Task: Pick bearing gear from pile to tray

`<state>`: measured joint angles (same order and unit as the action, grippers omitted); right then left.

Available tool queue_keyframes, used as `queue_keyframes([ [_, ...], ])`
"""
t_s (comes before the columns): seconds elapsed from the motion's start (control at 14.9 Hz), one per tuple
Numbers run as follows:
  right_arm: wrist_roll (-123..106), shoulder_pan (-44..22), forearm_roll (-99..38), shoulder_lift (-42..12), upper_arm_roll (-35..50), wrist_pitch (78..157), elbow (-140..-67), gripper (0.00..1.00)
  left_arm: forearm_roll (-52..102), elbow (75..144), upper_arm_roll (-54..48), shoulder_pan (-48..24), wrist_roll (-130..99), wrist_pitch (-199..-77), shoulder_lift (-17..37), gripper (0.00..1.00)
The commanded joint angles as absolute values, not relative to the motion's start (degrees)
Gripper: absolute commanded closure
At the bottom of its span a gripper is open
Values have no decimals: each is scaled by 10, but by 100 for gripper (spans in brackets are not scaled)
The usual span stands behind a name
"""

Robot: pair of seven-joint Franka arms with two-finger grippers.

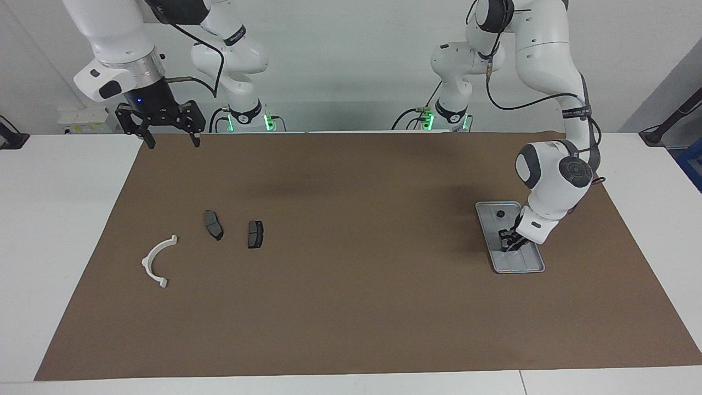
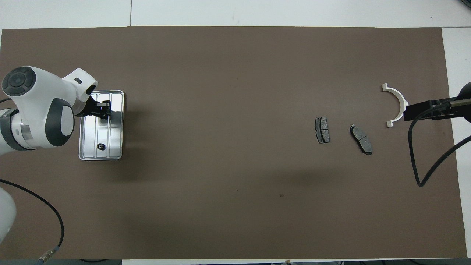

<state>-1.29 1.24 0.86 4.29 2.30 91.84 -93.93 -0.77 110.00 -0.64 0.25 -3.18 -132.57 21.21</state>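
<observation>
No brand names or writing can be read anywhere; there's a dark band with pale marks on the left arm's forearm in the facing view, but it's too small to make out.

Counting things up: one tray, sitting on the brown mat toward the left arm's end of the table. One small black round piece lies in the tray at the end nearer the robots. What's left of the pile is over toward the right arm's end: two pads side by side but apart, and one white bracket beside them, closer to the table's end. Every one of those lies flat on the mat and nothing touches anything else.

The left gripper is down in the tray at the end farther from the robots, pointing straight down. Its fingers are partly open, and a small dark bit shows at the tips, but whether they're pinching a part or it's just the fingertips themselves is impossible to say. The arm's big wrist joint hides part of the tray's rim in the overhead view.

The right gripper hangs in the air over the mat's edge at the right arm's end, fingers spread wide and holding nothing. In the overhead view, only a dark bar and cable from that arm poke in at the edge, covering a bit of the bracket's outer curve.
</observation>
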Motion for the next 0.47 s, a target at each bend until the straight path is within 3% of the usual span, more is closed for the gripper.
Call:
queue_keyframes([
  [0.0,-5,20,0,46,28,913,-943,0,-10,1111,-11,15,-18,-1338,206,94],
  [0.4,-5,18,0,48,27,913,-944,0,-9,1121,-11,14,-18,-1347,205,92],
])
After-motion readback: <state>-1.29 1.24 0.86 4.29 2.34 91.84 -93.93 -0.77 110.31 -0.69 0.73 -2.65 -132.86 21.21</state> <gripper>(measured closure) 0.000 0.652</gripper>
